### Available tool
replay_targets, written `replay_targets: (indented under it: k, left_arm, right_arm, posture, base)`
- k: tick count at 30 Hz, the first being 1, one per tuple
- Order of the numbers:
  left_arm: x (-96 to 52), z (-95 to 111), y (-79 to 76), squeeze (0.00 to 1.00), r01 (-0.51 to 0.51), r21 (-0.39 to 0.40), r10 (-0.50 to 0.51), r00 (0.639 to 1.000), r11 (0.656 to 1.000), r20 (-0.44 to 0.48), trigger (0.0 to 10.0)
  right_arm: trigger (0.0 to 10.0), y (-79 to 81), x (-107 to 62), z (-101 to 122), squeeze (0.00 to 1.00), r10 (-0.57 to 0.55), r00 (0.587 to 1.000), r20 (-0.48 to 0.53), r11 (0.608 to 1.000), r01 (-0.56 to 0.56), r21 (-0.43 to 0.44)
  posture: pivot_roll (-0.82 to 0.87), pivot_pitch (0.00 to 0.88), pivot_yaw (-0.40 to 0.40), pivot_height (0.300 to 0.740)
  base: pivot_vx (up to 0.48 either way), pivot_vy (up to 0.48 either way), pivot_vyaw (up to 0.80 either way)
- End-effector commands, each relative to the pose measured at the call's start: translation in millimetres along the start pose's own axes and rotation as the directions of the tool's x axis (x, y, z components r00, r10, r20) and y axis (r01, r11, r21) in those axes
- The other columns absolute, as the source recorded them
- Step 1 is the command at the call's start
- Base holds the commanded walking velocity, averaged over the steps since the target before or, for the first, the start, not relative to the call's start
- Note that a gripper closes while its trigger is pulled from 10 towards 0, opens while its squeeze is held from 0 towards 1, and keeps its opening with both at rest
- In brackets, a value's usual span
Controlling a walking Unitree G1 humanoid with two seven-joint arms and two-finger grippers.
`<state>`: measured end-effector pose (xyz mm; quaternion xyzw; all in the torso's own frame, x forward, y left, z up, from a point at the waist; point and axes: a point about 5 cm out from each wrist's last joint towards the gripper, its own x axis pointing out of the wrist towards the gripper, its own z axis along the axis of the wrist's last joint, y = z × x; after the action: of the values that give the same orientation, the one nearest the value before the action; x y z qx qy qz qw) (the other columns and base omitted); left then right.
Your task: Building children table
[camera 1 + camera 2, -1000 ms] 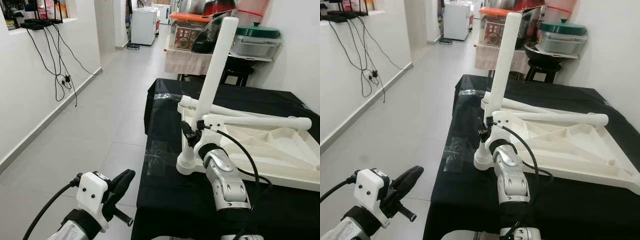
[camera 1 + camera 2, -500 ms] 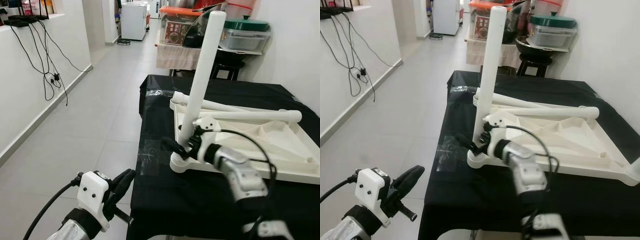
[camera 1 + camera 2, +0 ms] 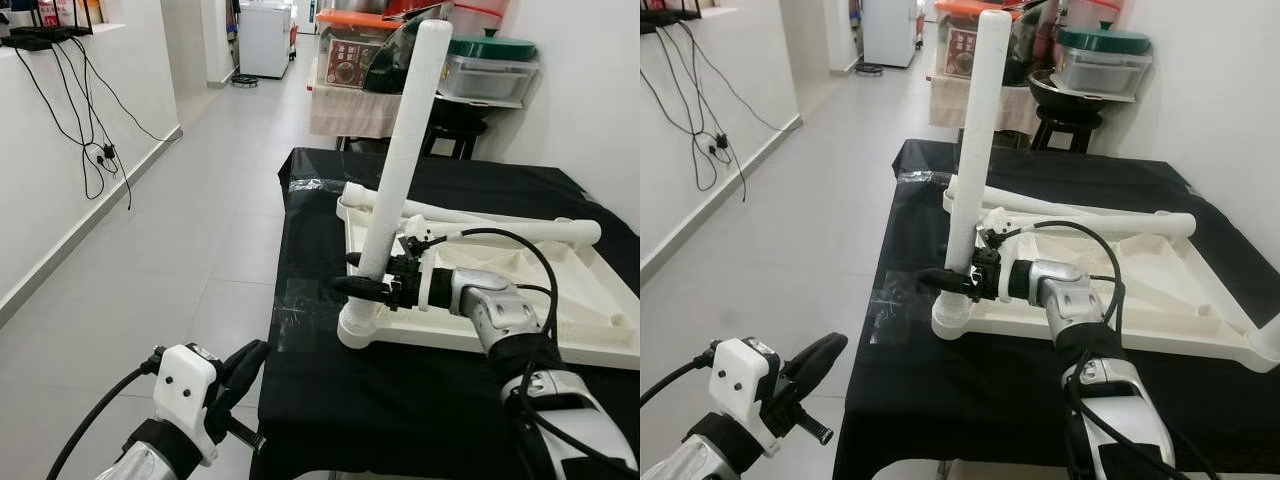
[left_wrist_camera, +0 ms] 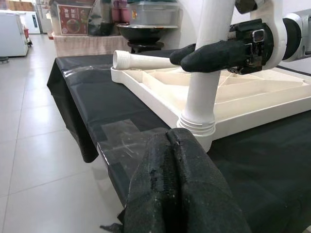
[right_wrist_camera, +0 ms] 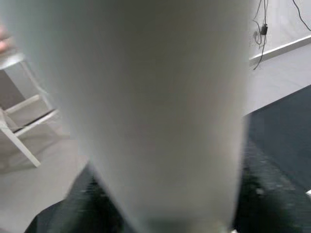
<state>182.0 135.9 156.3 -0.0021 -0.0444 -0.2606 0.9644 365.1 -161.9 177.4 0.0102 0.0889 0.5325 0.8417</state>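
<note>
The right gripper [image 3: 362, 284] reaches out level, its jaws clamped either side of the white leg [image 3: 400, 150]; the left gripper [image 3: 240, 365] is held level too, jaws together.

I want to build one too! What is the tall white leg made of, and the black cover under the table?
The white leg looks like smooth, matt plastic with moulded rings at its base. The black cover looks like thin, slightly shiny sheeting, wrinkled and taped; cloth or plastic, hard to tell.

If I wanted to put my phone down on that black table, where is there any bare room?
The black cloth lies bare in front of the upturned white tabletop, and in a strip beyond it. The corner by the upright leg is crowded: the right gripper reaches around it there, with loose legs lying across the tabletop.
</note>
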Motion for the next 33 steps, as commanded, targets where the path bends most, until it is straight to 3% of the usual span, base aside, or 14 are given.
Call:
replay_targets:
  k: [1,12,13,15,17,18,20,25,27,28,29,31,32,33]
  left_arm:
    - [0.1,-1,-0.5,0.0,-0.001,-0.001,0.001,1.0,1.0,-0.01,10.0]
    - [-0.2,0,-0.7,0.0,-0.002,-0.001,0.002,1.0,1.0,-0.008,10.0]
    - [-1.0,0,-0.5,0.0,-0.002,0.0,0.002,1.0,1.0,-0.009,10.0]
    - [-2.1,0,0.1,0.0,-0.003,0.0,0.003,1.0,1.0,-0.009,10.0]
    - [-2.1,1,1.0,0.0,-0.003,0.0,0.003,1.0,1.0,-0.01,10.0]
    - [-1.9,1,1.6,0.0,-0.004,0.0,0.004,1.0,1.0,-0.01,10.0]
    - [-1.9,1,1.6,0.0,-0.004,0.0,0.004,1.0,1.0,-0.01,10.0]
    - [1.8,0,1.9,0.0,0.001,-0.001,-0.001,1.0,1.0,-0.008,10.0]
    - [2.5,0,2.4,0.0,-0.007,-0.001,0.007,1.0,1.0,-0.004,10.0]
    - [2.6,0,2.7,0.0,-0.009,-0.001,0.009,1.0,1.0,-0.003,10.0]
    - [2.7,0,2.9,0.0,-0.008,-0.001,0.008,1.0,1.0,-0.003,10.0]
    - [2.7,0,2.9,0.0,-0.008,-0.001,0.008,1.0,1.0,-0.003,10.0]
    - [2.5,0,3.1,0.0,-0.006,-0.003,0.006,1.0,1.0,-0.004,10.0]
    - [2.5,-1,3.2,0.0,-0.005,-0.003,0.005,1.0,1.0,-0.004,10.0]
  right_arm:
    - [0.0,1.1,4.1,1,0.0,0.047,0.999,0.023,0.999,-0.047,0.0]
    - [0.0,-10.4,2.2,-5,0.0,-0.343,0.939,0.032,0.936,0.345,-0.073]
    - [0.0,-10.5,0.8,-11,0.0,-0.659,0.747,0.089,0.75,0.662,-0.001]
    - [0.0,-6.4,-20.0,-22,0.0,-0.934,0.348,0.079,0.356,0.926,0.125]
    - [0.0,11.8,-14.9,-28,0.0,-0.933,0.348,0.09,0.358,0.924,0.134]
    - [0.0,24.9,-7.3,-29,0.0,-0.903,0.415,0.11,0.427,0.896,0.126]
    - [0.0,24.9,-7.3,-29,0.0,-0.903,0.415,0.11,0.427,0.896,0.126]
    - [0.0,25.1,9.8,-31,0.0,-0.839,0.531,0.118,0.54,0.839,0.067]
    - [10.0,24.7,12.1,-31,0.0,-0.834,0.541,0.107,0.547,0.837,0.032]
    - [10.0,25.9,12.8,-31,0.0,-0.831,0.547,0.106,0.552,0.833,0.029]
    - [10.0,27.0,13.4,-30,0.25,-0.82,0.562,0.112,0.568,0.822,0.034]
    - [10.0,27.0,13.4,-30,0.25,-0.82,0.562,0.112,0.568,0.822,0.034]
    - [10.0,29.2,17.3,-26,1.0,-0.793,0.6,0.109,0.608,0.79,0.079]
    - [10.0,31.2,19.0,-25,1.0,-0.786,0.61,0.102,0.618,0.78,0.099]
  posture:
    - [0.05,0.0,-0.102,0.74]
    - [0.04,0.005,-0.107,0.74]
    - [0.05,0.01,-0.118,0.74]
    - [0.04,0.009,-0.114,0.74]
    - [0.02,0.026,-0.076,0.74]
    - [0.02,0.026,-0.076,0.74]
    - [0.02,0.026,-0.076,0.74]
    - [0.02,0.001,-0.092,0.74]
    - [0.02,0.0,-0.095,0.74]
    - [0.02,0.0,-0.094,0.74]
    - [0.02,0.0,-0.092,0.74]
    - [0.02,0.0,-0.092,0.74]
    - [0.03,0.0,-0.094,0.74]
    - [0.03,0.0,-0.094,0.74]
  base:
    - [0.0,0.0,0.0]
    - [0.0,0.0,0.0]
    - [0.0,0.0,0.0]
    - [0.0,0.0,0.0]
    - [0.0,0.0,0.0]
    - [0.0,0.0,0.0]
    - [0.0,0.0,0.0]
    - [0.0,0.0,0.0]
    - [0.0,0.0,0.0]
    - [0.0,0.0,0.0]
    - [0.0,0.0,0.0]
    - [0.0,0.0,0.0]
    - [0.0,0.0,0.0]
    - [0.0,0.0,0.0]
